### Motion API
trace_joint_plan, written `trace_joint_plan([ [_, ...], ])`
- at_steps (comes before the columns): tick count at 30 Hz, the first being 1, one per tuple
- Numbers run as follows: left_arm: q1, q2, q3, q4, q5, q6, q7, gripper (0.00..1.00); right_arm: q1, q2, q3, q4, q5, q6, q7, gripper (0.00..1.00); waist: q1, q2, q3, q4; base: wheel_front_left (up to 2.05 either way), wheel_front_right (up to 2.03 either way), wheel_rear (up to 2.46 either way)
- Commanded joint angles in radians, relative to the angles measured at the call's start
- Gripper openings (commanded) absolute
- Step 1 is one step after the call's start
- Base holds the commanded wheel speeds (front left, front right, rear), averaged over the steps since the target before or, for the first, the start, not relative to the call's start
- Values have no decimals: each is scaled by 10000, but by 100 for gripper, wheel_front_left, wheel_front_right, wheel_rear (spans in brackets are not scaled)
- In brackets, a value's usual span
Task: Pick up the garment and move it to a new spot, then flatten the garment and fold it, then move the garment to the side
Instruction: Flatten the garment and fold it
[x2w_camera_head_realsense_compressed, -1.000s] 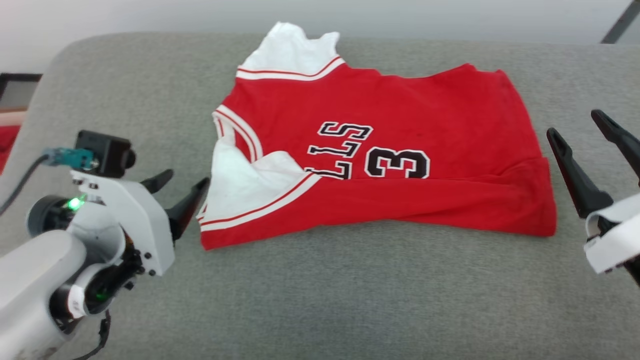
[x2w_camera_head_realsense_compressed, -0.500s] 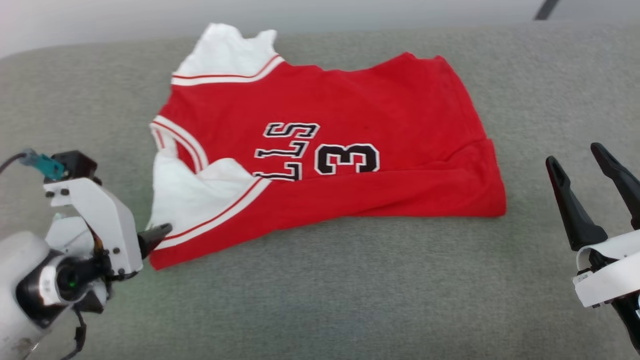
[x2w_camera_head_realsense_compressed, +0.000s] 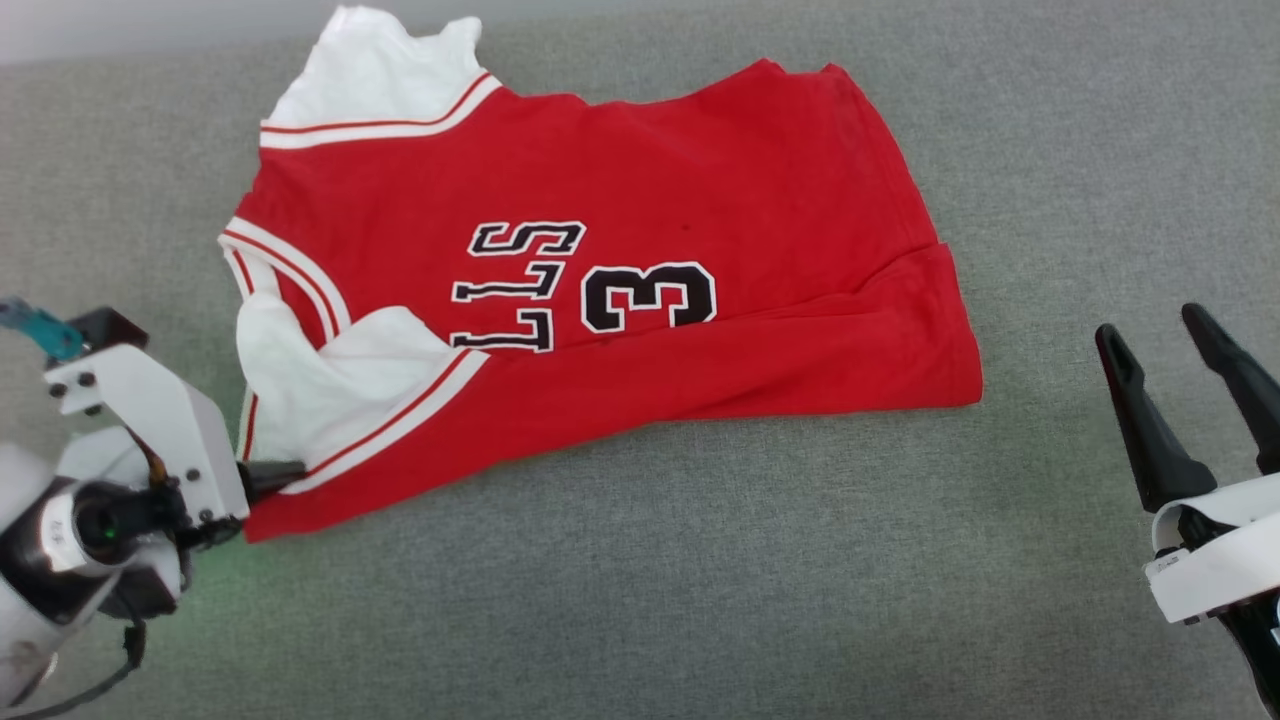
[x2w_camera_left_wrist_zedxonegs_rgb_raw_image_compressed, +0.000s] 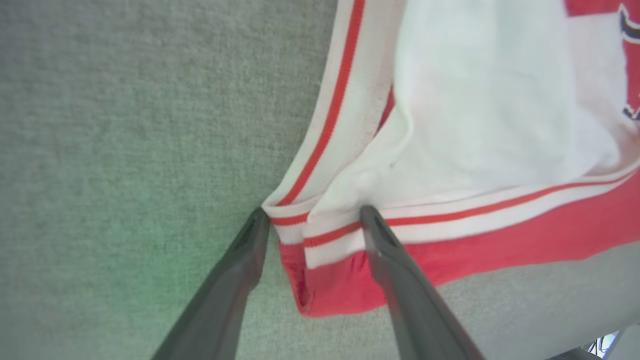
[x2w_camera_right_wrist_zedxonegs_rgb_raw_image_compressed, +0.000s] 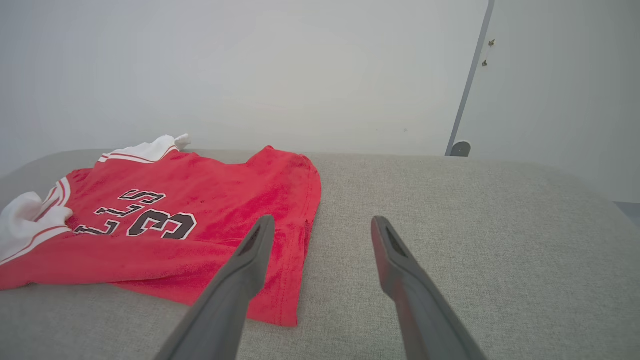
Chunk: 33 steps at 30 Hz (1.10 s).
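Folded garment (x2w_camera_head_realsense_compressed: 650, 170) on the grey fabric surface (x2w_camera_head_realsense_compressed: 700, 600), seen from my head and both wrists. The red jersey lies front up, its black letters and number showing, neck end toward my left and hem toward my right; the near long edge is turned over the body, and a white sleeve lies at each left corner. My left pincer (x2w_camera_left_wrist_zedxonegs_rgb_raw_image_compressed: 314, 214) is released, its two dark fingers spread to either side of the striped trim at the near left corner, one finger over the bare surface just beside the cloth, the other over the trim. My right pincer (x2w_camera_head_realsense_compressed: 1152, 328) is likewise released and empty, well clear of the hem edge.
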<state>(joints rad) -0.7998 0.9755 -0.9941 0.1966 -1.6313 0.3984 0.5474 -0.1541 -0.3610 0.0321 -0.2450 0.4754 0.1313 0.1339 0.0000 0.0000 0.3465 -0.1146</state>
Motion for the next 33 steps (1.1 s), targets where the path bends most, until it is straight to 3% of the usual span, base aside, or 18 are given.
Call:
trace_joint_plan([
  [1,172,-334,-89,239,-113,-53,-75,0,116,15,2,41,100,-11,69,100,0,0,68,-33,0,0,0],
  [14,-476,-811,-10,225,570,-753,-586,0,-370,-68,343,791,530,-11,2098,100,0,0,351,456,0,0,0],
  [26,-1114,-1615,-165,291,1078,-918,-635,0,-1517,-98,675,2370,315,-9,3557,100,0,0,804,1251,0,0,0],
  [33,-1306,-1874,-194,471,1171,-1084,-682,0,-1810,22,922,3154,160,-9,5141,100,0,0,899,1513,0,0,0],
])
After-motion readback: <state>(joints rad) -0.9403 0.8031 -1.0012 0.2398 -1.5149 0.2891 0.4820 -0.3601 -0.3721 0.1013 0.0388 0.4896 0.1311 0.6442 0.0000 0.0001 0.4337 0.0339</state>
